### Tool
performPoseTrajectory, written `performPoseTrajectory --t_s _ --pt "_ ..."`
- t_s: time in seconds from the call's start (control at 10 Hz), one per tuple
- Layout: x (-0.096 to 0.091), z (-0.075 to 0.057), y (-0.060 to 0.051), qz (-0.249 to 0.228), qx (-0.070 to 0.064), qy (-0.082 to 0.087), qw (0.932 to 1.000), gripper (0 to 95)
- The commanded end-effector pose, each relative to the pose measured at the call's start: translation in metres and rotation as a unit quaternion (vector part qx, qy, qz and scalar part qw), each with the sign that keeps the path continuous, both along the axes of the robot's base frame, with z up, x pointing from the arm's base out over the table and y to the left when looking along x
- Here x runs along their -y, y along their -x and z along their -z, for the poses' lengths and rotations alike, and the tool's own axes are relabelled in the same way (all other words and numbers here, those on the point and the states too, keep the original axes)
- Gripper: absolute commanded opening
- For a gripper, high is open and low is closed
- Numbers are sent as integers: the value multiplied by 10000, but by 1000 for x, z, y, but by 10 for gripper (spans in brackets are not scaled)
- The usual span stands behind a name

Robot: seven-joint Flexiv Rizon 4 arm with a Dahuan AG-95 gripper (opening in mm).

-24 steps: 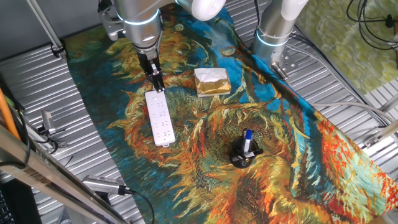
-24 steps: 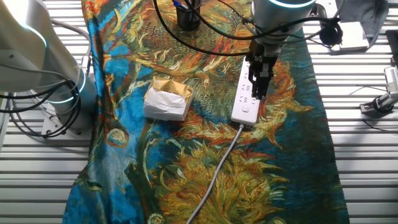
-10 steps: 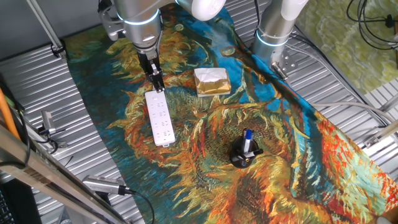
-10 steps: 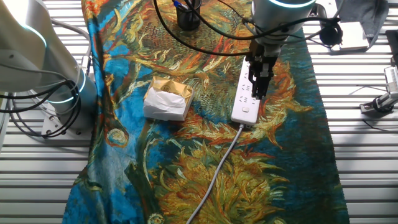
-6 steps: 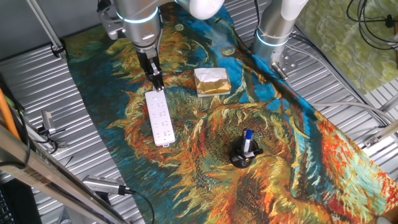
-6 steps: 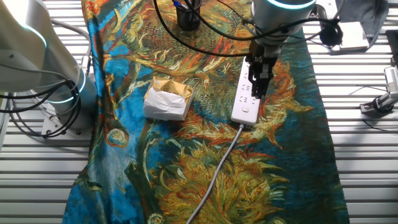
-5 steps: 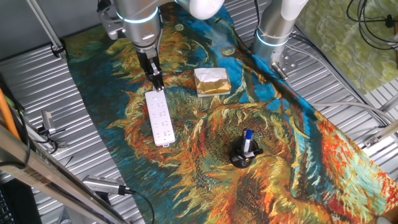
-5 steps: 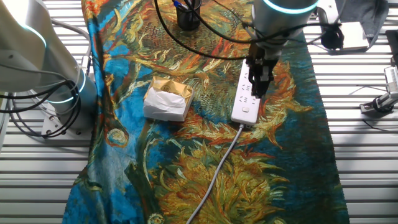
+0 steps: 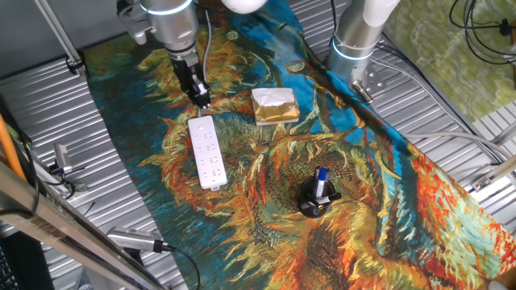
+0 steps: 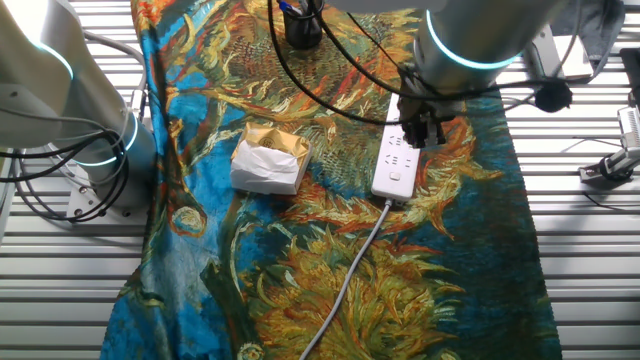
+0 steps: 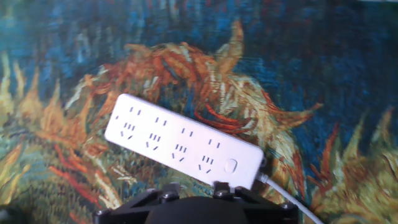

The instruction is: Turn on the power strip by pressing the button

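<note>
Power strip [image 9: 206,152]: long white bar lying flat on the sunflower-print cloth [image 9: 266,185], sockets facing up; also seen in the other fixed view [image 10: 398,163] and the hand view [image 11: 180,149].
Button [image 11: 231,166]: small oval at the cable end of the strip's top face, clear in the hand view; also made out in the other fixed view.
Cable [image 10: 345,283]: white, leaving the button end of the strip and trailing across the cloth toward the edge of the frame.
Gripper [image 9: 199,96]: dark fingers pointing down, raised above the cable end of the strip, not touching it; in the other fixed view [image 10: 424,132] over the strip's upper part.
Finger state: partly open; the hand view shows only the dark base at its lower edge.
Gold-wrapped block [image 9: 274,105]: on the cloth beside the strip, apart from it; white underside showing in the other fixed view [image 10: 268,159].
Black holder [image 9: 317,199]: with a blue-capped pen, well apart from the strip.
Second arm base [image 9: 355,44]: grey column with a lit ring, at the cloth's far edge.
</note>
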State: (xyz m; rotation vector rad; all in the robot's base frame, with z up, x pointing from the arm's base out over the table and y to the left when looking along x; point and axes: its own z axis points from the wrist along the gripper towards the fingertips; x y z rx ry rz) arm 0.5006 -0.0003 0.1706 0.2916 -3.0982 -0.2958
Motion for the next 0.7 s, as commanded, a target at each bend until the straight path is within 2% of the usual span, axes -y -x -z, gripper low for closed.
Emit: performPoseTrajectory --t_s 0.1,0.5,0.7 --pt "-1 0 1 2 -11 2 10000 0" --pt "0 0 1 10 -35 18 10000 0" --pt "0 5 -10 -16 -62 18 10000 0"
